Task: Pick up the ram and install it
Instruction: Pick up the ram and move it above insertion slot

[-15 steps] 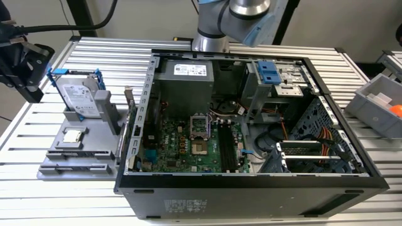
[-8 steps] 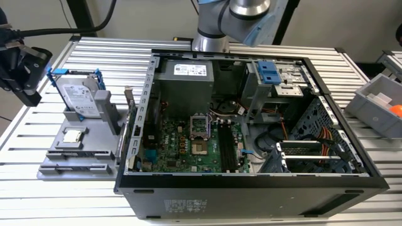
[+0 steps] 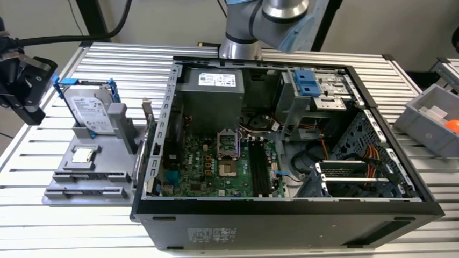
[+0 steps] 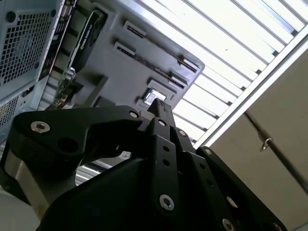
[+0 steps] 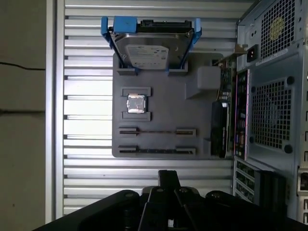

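Jaws clenched on nothing, hovering near gray holder point(image 5: 173, 106), apart from it. We're seeing ram point(image 5: 157, 150) standing edge-up in holder's end slot, untouched. We're judging this as approach, pick not yet begun; grasp calling for jaws spread, squared across thin board. Hard drive point(image 5: 149, 50) in holder wearing white label, print unreadable.

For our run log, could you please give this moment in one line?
gripper shut, empty, near tray | ram in tray slot | untouched

Bright light glares off the slatted table point(image 4: 231, 48), while the computer case point(image 3: 287, 209) sits dim inside.
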`<state>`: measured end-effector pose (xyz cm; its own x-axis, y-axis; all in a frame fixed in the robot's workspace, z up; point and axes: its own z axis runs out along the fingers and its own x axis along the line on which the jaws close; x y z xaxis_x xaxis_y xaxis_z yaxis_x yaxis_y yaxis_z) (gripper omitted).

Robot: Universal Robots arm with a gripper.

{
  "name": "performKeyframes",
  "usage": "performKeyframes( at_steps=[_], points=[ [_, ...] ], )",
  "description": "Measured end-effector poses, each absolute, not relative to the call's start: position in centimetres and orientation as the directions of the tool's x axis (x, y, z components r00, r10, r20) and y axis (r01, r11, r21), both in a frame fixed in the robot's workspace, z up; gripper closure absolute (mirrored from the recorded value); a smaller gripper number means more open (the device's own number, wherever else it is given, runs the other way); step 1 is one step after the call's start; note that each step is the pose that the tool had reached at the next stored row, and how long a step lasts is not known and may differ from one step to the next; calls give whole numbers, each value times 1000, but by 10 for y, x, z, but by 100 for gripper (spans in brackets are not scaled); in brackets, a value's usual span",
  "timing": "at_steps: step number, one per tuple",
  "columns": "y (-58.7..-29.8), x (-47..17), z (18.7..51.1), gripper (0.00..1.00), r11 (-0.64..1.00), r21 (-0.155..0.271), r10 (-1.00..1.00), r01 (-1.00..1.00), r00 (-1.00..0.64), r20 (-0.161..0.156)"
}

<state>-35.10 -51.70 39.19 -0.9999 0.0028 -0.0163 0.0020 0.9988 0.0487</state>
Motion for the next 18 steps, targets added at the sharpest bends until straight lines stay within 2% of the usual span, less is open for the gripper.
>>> performKeyframes(
  at_steps=[18],
  points=[
    [-522, -351, 392, 100, 999, 49, -7, -8, -1000, -15]
  ],
)
